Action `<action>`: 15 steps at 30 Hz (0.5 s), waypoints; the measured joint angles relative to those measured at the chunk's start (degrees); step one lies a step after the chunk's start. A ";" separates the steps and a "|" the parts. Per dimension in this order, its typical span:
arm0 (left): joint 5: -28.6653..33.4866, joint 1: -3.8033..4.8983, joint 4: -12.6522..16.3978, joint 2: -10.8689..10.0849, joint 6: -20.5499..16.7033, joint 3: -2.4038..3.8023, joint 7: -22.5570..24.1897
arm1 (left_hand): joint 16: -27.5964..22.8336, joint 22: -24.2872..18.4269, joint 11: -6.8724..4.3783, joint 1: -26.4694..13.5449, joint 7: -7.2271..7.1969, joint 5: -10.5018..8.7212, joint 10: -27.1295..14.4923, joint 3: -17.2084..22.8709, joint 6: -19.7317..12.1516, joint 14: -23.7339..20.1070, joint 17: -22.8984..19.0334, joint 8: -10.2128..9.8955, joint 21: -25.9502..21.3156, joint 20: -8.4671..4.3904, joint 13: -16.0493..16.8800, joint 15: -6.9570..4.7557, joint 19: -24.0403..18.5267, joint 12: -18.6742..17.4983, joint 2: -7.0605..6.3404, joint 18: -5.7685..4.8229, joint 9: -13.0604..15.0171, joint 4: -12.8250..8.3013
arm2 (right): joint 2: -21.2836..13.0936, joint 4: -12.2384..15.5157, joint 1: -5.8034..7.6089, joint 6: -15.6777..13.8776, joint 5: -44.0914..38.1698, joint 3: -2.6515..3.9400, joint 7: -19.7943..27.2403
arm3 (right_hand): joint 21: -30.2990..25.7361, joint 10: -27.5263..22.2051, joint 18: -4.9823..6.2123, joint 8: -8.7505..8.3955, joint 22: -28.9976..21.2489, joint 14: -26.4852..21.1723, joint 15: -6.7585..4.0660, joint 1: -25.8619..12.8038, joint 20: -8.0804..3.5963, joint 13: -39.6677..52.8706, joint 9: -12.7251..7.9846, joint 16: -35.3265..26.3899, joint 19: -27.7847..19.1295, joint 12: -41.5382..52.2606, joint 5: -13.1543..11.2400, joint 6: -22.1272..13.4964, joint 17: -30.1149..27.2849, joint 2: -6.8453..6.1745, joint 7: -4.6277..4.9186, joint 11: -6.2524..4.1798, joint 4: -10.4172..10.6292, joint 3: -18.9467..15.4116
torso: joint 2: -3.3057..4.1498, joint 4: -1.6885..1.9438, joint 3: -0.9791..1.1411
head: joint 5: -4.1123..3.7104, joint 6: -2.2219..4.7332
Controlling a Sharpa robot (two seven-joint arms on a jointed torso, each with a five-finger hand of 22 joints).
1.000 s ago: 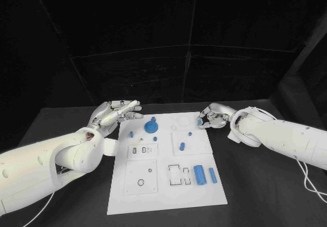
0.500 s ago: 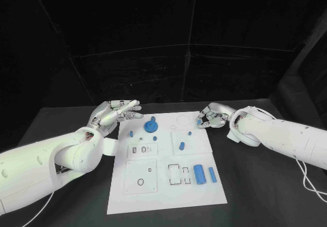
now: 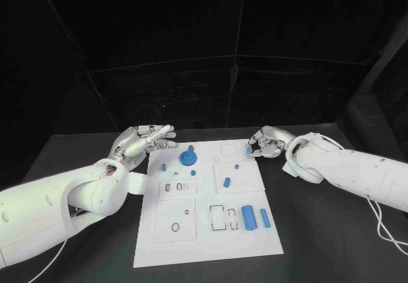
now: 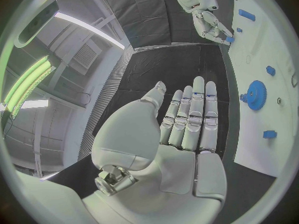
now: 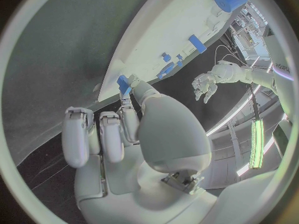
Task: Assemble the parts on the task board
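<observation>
1. Head view: no writing can be read on the task board [image 3: 204,236] or on the arms. The left hand [image 3: 142,140] hovers at the board's far left corner with its fingers stretched out together and nothing in them. The right hand [image 3: 265,144] sits at the board's far right edge, fingers curled in, pinching a small blue part [image 3: 249,150] at its fingertips. On the board lie a blue gear [image 3: 188,157], a blue cylinder [image 3: 249,217] with a slimmer blue bar [image 3: 265,218] just beside it, and a blue peg [image 3: 227,182] near the middle. Several outlined recesses on the board's near half hold nothing that can be made out.

2. Left wrist view: the left hand [image 4: 181,129] is flat, fingers straight and side by side, holding nothing, beside the board's edge. The blue gear [image 4: 254,95] lies on the board near the fingertips.

3. Right wrist view: the right hand [image 5: 124,134] grips the small blue part [image 5: 123,83] between thumb and a fingertip, close against the board's edge [image 5: 134,59].
</observation>
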 measured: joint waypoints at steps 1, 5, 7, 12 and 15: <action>0.00 0.00 0.00 0.00 0.00 0.00 0.00 | 0.00 0.00 0.00 0.00 0.00 0.00 0.00 0.00 0.00 0.00 0.00 0.00 0.00 0.00 0.00 0.00 0.00 0.00 0.00 0.00 0.00 0.00 | -0.17 0.47 0.00 -0.28 -0.01 0.00 -0.16 | 0.00 0.00 0.00 0.00 0.00 0.00 0.00 0.01 0.00 0.00 0.00 0.00 0.00 0.00 0.00 0.00 0.00 0.02 0.00 0.00 0.00 0.00 | -0.01 0.00 0.00 | 0.01 0.01; 0.00 0.00 0.00 -0.08 0.02 0.00 -0.03 | 0.00 0.00 0.00 0.00 0.00 0.00 0.00 0.00 0.00 0.00 0.00 0.00 0.00 0.00 0.00 0.00 0.00 0.00 0.00 0.00 0.00 0.00 | -1.50 3.58 0.00 -1.52 0.02 0.00 -1.03 | 0.00 0.00 0.00 -0.02 0.00 0.00 0.00 -0.08 0.00 0.00 0.00 0.00 0.00 0.00 -0.12 0.00 0.00 0.25 -0.01 0.00 0.00 0.76 | -0.04 0.02 -0.02 | -0.08 -0.01; 0.00 0.00 0.01 -0.19 0.02 0.00 -0.06 | 0.00 0.00 0.00 0.00 0.00 0.00 0.00 0.00 0.00 0.00 0.00 0.00 0.00 0.00 0.00 0.00 0.00 0.00 0.00 0.00 0.00 0.00 | -2.34 5.71 0.00 -2.18 0.08 0.00 -1.68 | 0.00 0.00 0.00 -0.06 0.00 0.00 0.00 -0.19 0.00 0.00 0.00 0.00 0.00 -0.23 -0.27 -0.01 -0.01 0.36 -0.01 0.00 -0.08 1.03 | -0.07 0.02 -0.03 | -0.08 -0.01; 0.00 0.00 0.21 -0.38 0.02 0.00 -0.16 | 0.00 0.00 0.00 0.00 0.00 0.00 0.00 0.00 0.00 0.00 0.00 0.00 0.00 0.00 0.00 0.00 0.00 0.00 0.00 -0.01 0.00 0.00 | -4.04 12.01 0.07 -3.47 0.32 0.02 -3.52 | 0.00 0.00 0.00 -0.24 0.00 0.00 0.00 -0.69 0.00 0.00 -0.16 0.00 0.00 -0.23 -0.32 -0.09 -0.01 0.85 -0.08 0.00 0.16 1.29 | -0.13 -0.10 -0.13 | 0.13 0.21; 0.00 0.02 0.36 -0.48 0.02 0.00 -0.22 | 0.00 0.00 0.00 0.00 0.00 0.00 0.00 0.00 0.00 0.00 0.00 0.00 0.00 0.00 0.00 0.00 0.00 0.00 0.00 0.00 0.00 0.00 | -4.32 15.38 0.22 -3.97 0.49 0.03 -4.75 | 0.00 0.00 0.00 -0.26 0.00 0.00 0.01 -0.76 0.00 0.00 -0.30 0.00 0.00 -0.51 -0.33 -0.09 -0.01 0.92 -0.09 0.00 0.16 1.30 | -0.16 -0.14 -0.17 | 0.16 0.27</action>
